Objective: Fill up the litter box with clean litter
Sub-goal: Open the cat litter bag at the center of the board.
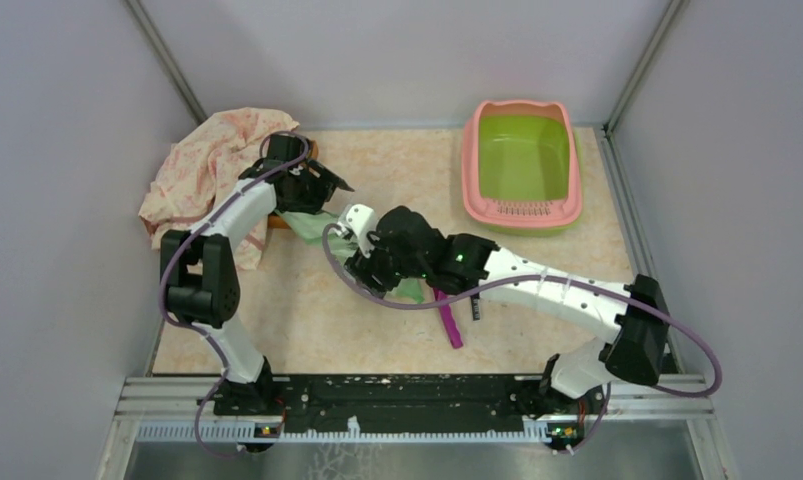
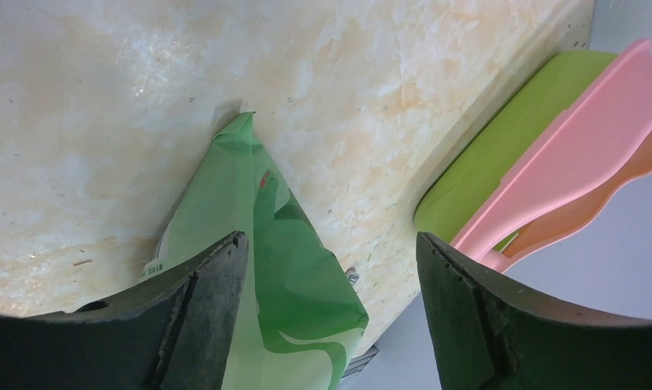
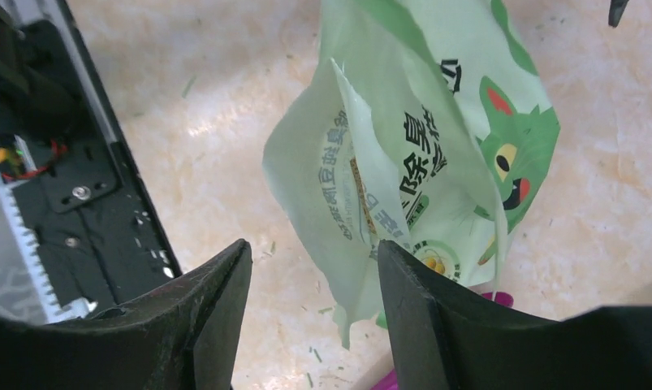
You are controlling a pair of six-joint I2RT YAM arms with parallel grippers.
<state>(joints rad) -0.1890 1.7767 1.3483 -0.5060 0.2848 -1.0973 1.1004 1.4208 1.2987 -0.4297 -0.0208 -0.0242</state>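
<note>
The litter box, pink rim and lime-green basin, stands at the far right; its edge also shows in the left wrist view. A few green litter granules show on the table by the bag. A light green printed bag lies at the table's middle between the two arms. My left gripper is open, and the bag's pointed corner lies by its left finger. My right gripper is open just above the bag's torn open end, whose lower edge reaches in between the fingers.
A purple scoop lies partly under the bag and the right arm; it also shows in the right wrist view. A crumpled floral cloth covers the far left corner. Grey walls enclose the table on three sides.
</note>
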